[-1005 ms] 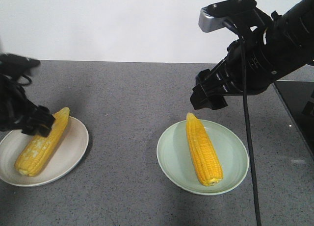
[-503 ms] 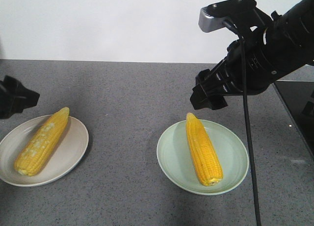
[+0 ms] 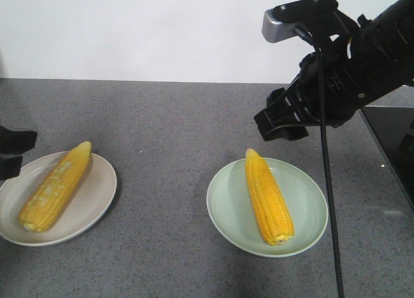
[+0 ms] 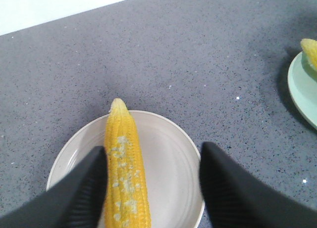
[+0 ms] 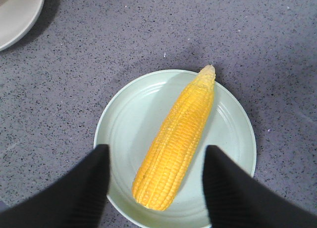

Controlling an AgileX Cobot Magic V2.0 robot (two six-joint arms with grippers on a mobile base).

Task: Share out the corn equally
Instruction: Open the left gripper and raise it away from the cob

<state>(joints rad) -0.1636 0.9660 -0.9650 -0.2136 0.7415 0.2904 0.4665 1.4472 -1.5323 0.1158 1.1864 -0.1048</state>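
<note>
One corn cob with whitish patches (image 3: 53,187) lies on a beige plate (image 3: 97,207) at the left. A second, plain yellow corn cob (image 3: 268,198) lies on a pale green plate (image 3: 310,211) at the right. My left gripper (image 4: 153,151) is open above the beige plate (image 4: 171,163). Its left finger is beside the patchy cob (image 4: 124,173), with nothing held. In the front view only a part of the left gripper (image 3: 11,152) shows at the left edge. My right gripper (image 5: 156,150) hangs open above the green plate (image 5: 124,124), straddling its cob (image 5: 181,144) without touching it; it shows in the front view too (image 3: 281,123).
The plates sit on a grey speckled countertop (image 3: 168,136) against a white wall. A black cable (image 3: 330,201) hangs from the right arm down across the green plate's right side. A dark glossy panel (image 3: 394,143) borders the counter at the right.
The left gripper has pulled back left from the patchy cob, which now lies free on the beige plate. The right gripper has stayed in place.
</note>
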